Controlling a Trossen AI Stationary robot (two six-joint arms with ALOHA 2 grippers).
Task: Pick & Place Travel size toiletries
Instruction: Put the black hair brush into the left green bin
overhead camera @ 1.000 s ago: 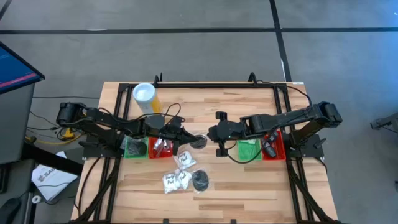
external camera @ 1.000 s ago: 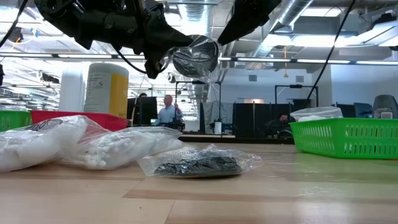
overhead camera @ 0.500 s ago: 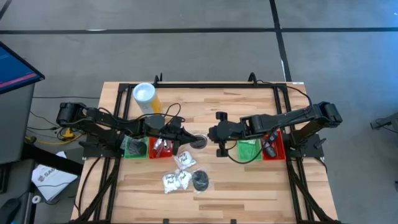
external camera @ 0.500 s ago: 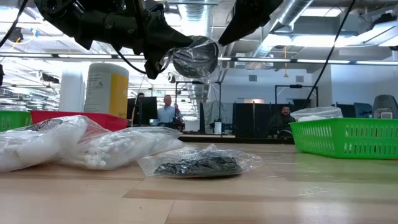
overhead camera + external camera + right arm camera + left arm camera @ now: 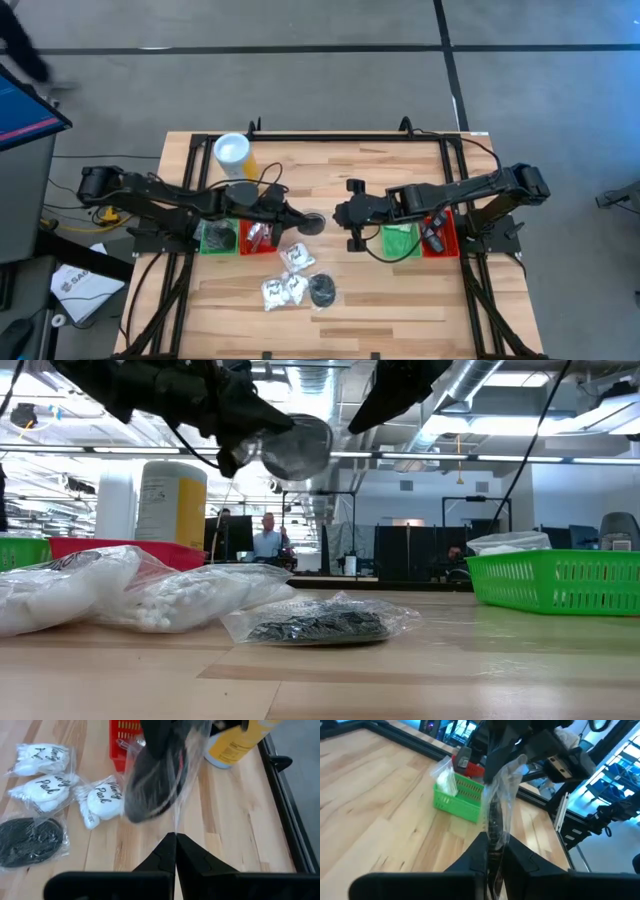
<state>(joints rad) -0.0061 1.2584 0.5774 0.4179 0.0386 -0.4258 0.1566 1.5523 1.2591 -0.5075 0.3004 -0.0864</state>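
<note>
A black round disc in a clear bag [image 5: 314, 222] hangs in the air over the table's middle, between my two grippers. My left gripper [image 5: 299, 220] is shut on it. My right gripper [image 5: 341, 215] is just to its right, fingers shut [image 5: 175, 836], with the bag [image 5: 157, 780] blurred right in front of them. Three white sachets with dark print [image 5: 297, 257] [image 5: 272, 291] [image 5: 295, 288] and a second bagged black disc [image 5: 323, 291] lie flat on the wood nearer the near edge. My left gripper pinches the bagged disc's lower end [image 5: 493, 837] between its two fingers [image 5: 517, 857]. The disc stands edge-on between them, and the clear film [image 5: 512, 770] rises past the tips. The bag [image 5: 295, 448] is lifted clear of the table. My right gripper: a thin film edge [image 5: 175, 822] runs toward its fingertips, but I cannot tell whether they touch it.
A green tray [image 5: 215, 237] and a red tray [image 5: 258, 235] sit under the left arm. Another green tray [image 5: 400, 241] and red tray [image 5: 441, 233] sit under the right arm. A yellow cylinder with a white top [image 5: 233, 155] stands near the far left. Bare wood lies toward the near right.
My left gripper has drawn back toward the table's left and slightly toward the far edge, still shut. It has carried the bagged disc away from my right gripper, which has kept still. The bag shows blurred in the right wrist view.
</note>
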